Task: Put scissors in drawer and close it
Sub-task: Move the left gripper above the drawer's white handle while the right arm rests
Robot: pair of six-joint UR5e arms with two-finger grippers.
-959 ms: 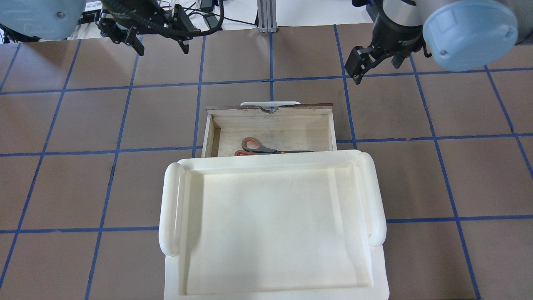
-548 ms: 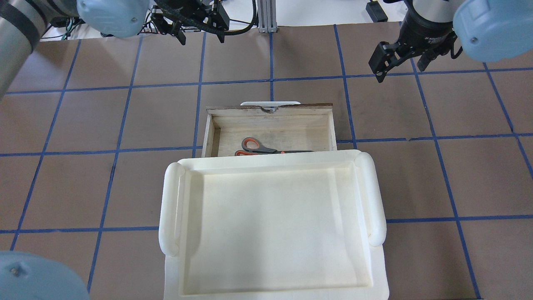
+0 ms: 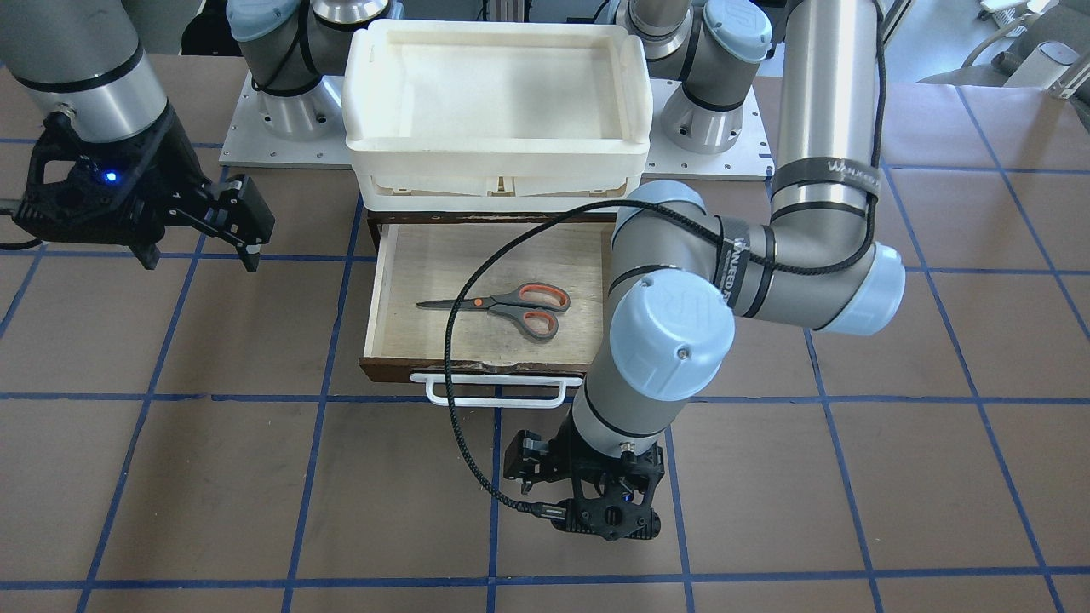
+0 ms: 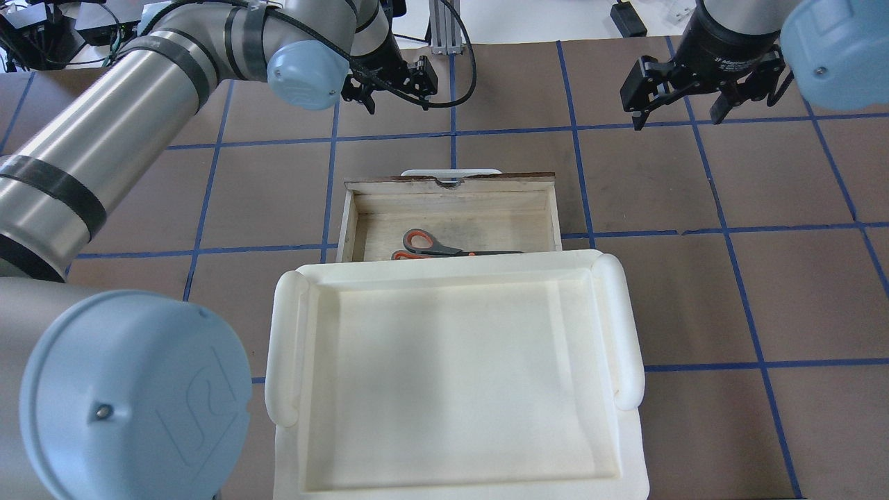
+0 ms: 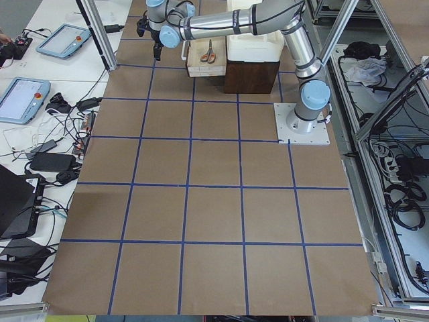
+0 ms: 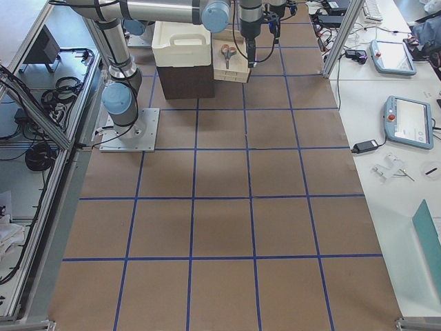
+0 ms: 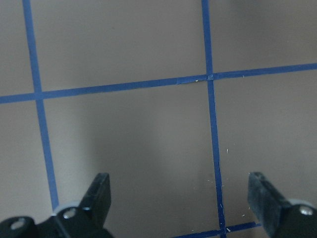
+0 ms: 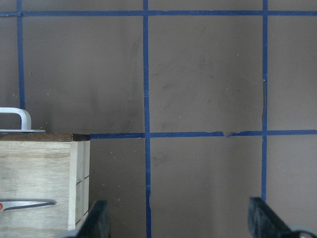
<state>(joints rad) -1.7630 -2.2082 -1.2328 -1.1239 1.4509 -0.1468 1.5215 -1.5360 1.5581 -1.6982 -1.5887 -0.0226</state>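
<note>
Scissors (image 4: 430, 244) in open drawer (image 4: 455, 201); left tool (image 4: 394, 92), spread, upper left of bar handle (image 4: 451, 171); nearer arm.

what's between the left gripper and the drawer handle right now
Nothing but bare brown table crossed by a blue tape line, as the overhead view shows. The left gripper hangs open beyond the drawer's white handle, apart from it.

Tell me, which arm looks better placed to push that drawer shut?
Probably the left: the left gripper hangs in front of the drawer, near its white handle. The right gripper sits off to one side.
</note>
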